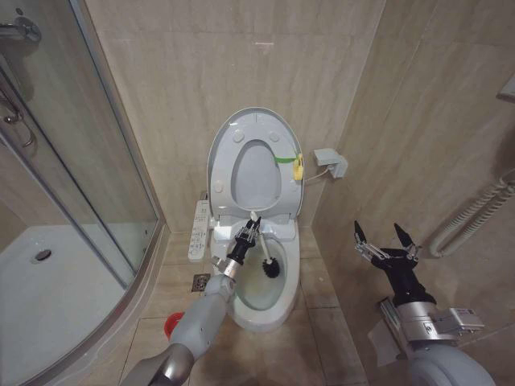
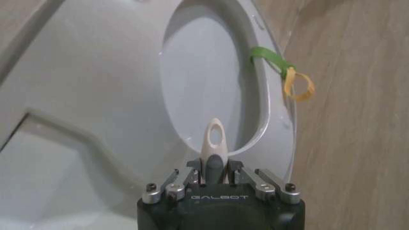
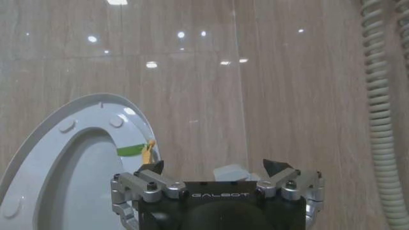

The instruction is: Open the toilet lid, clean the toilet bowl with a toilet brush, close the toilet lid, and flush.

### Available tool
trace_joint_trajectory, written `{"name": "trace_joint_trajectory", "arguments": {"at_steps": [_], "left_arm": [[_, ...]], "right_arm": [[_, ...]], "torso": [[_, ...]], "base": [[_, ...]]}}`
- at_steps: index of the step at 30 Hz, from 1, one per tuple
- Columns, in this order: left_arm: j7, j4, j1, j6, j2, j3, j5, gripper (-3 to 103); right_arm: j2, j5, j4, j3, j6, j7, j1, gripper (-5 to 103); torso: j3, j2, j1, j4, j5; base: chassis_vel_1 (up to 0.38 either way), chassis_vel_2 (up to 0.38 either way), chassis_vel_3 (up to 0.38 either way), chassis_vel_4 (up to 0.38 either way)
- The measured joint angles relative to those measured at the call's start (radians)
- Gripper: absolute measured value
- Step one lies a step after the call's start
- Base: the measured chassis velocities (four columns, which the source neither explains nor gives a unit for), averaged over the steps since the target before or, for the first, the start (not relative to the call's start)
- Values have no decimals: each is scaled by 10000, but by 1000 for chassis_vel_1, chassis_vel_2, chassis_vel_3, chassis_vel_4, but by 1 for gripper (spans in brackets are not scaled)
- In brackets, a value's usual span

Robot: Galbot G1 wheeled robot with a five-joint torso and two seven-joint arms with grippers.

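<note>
The toilet lid (image 1: pixel 259 129) stands raised against the back wall, its recessed underside facing me; it also appears as the toilet lid (image 2: pixel 102 96) and the toilet lid (image 3: pixel 70 158). Below it the toilet bowl (image 1: pixel 269 310) lies exposed. My left gripper (image 1: pixel 246 236) is shut on the white handle of the toilet brush (image 1: pixel 261 245), whose black bristle head (image 1: pixel 271 268) hangs inside the bowl. The handle's looped end (image 2: pixel 215 139) sticks up from between the fingers. My right gripper (image 1: pixel 385 240) hovers open to the right of the toilet, holding nothing.
A glass shower enclosure (image 1: pixel 72 185) takes up the left side. A bidet control panel (image 1: pixel 199 230) sits left of the bowl, a red brush holder (image 1: pixel 172 325) on the floor, a floor drain (image 1: pixel 200 282). A green strap with yellow ring (image 1: pixel 291 163) hangs on the lid. A corrugated hose (image 1: pixel 475 217) runs along the right wall.
</note>
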Motion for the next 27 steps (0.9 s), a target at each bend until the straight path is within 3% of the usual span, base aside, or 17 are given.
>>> {"name": "trace_joint_trajectory", "arguments": {"at_steps": [2, 4, 5, 10, 12, 16, 19, 21, 22, 25, 27], "left_arm": [[22, 76, 0, -14, 15, -18, 87, 26], [101, 216, -3, -120, 93, -111, 724, 26], [222, 330, -28, -360, 194, -226, 1612, 26], [310, 354, -77, -736, 247, -308, 2579, 26], [249, 345, -102, -718, 179, -255, 2346, 26], [-23, 327, -200, -221, -127, -26, 625, 26], [-81, 432, -249, -86, -166, -24, 369, 26], [-71, 928, -317, -250, -160, -186, 1399, 26], [-71, 928, -317, -250, -160, -186, 1399, 26], [-43, 1493, -375, -861, 52, -472, 3196, 26], [-37, 1524, -329, -996, 133, -507, 3544, 26]], "right_arm": [[1, 5, -1, 3, 3, -4, 0, 100], [18, 7, -3, -8, 21, -14, 0, 100], [37, 7, -2, -41, 38, -29, -8, 100], [74, 6, -3, -96, 71, -52, -9, 100], [80, 5, 6, -99, 78, -53, -14, 100], [105, 5, 77, 9, 148, -78, -168, 100], [136, 5, 87, 70, 198, -101, -250, 100], [194, 5, 87, 80, 253, -137, -310, 100], [194, 5, 87, 80, 253, -137, -310, 100], [242, -15, 87, 40, 293, -169, -338, 100], [246, -23, 87, 24, 304, -178, -339, 100]], "torso": [[1, 0, 0, 2, 0], [0, -1, 1, 2, -1], [0, -1, 0, 4, 1], [0, 0, 1, 4, 1], [0, 0, 0, 4, 1], [0, 0, 0, -3, -1], [-1, 0, 0, -2, 0], [-1, 0, 0, 0, 0], [-1, 0, 0, 0, 0], [-2, 1, 0, 3, 1], [-2, 0, 0, 5, 1]], "base": [[0, 0, 0, 0], [0, 0, 0, 0], [0, 0, 0, 0], [0, 0, 0, 0], [0, 0, 0, 0], [0, 0, 0, 0], [0, 0, 0, 0], [0, 0, 0, 0], [0, 0, 0, 0], [0, 0, 0, 0], [0, 0, 0, 0]]}}
